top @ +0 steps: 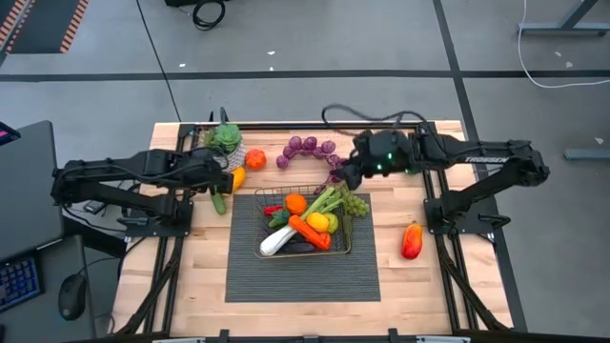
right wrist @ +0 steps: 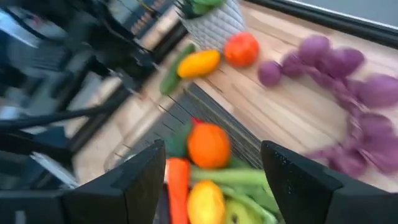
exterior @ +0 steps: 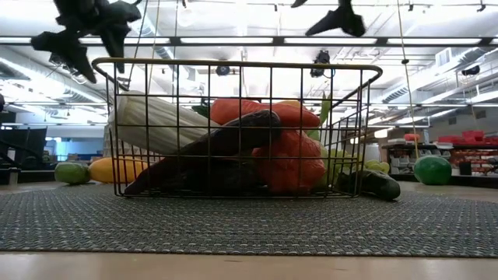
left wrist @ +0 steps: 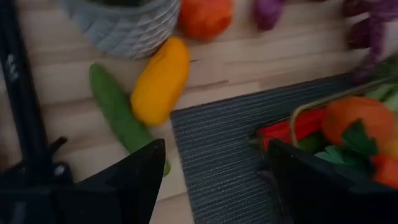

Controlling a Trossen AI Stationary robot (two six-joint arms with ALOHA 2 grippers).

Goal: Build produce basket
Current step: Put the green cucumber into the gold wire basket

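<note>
basket: the wire basket [top: 303,221] sits on the dark ribbed mat [top: 303,276] at mid-table, its long side running across the table between the two arms
contents: already in it are the white-green leek [top: 279,239], the carrot [top: 309,232], an orange [top: 296,203], a yellow piece and leafy greens; in the low view they reach the rim without spilling over
produce outside: yellow pepper [left wrist: 160,79] and cucumber [left wrist: 121,116] lie touching on the bare wood just off the mat's far left corner, beside the white plant pot [left wrist: 127,25]; a round orange-red fruit [left wrist: 205,15] lies near the pot; purple grapes [right wrist: 348,93] lie behind the basket; a red-orange pepper [top: 412,240] lies alone right of the mat
axes: the cucumber lies lengthwise roughly front to back, as does the pepper, its narrow end toward the mat; the leek lies diagonally in the basket
left gripper [left wrist: 211,168]: hovers over the mat's left corner, near the cucumber, fingers parted, holding nothing
right gripper [right wrist: 211,174]: hovers over the basket's far edge, fingers parted, empty
handling: these pieces look like light, hard, smooth toys, likely to roll or slip; the cucumber seems best pinched across its middle, square to its length
grapes: a lumpy, probably floppy cluster, better taken at the thickest clump
</note>
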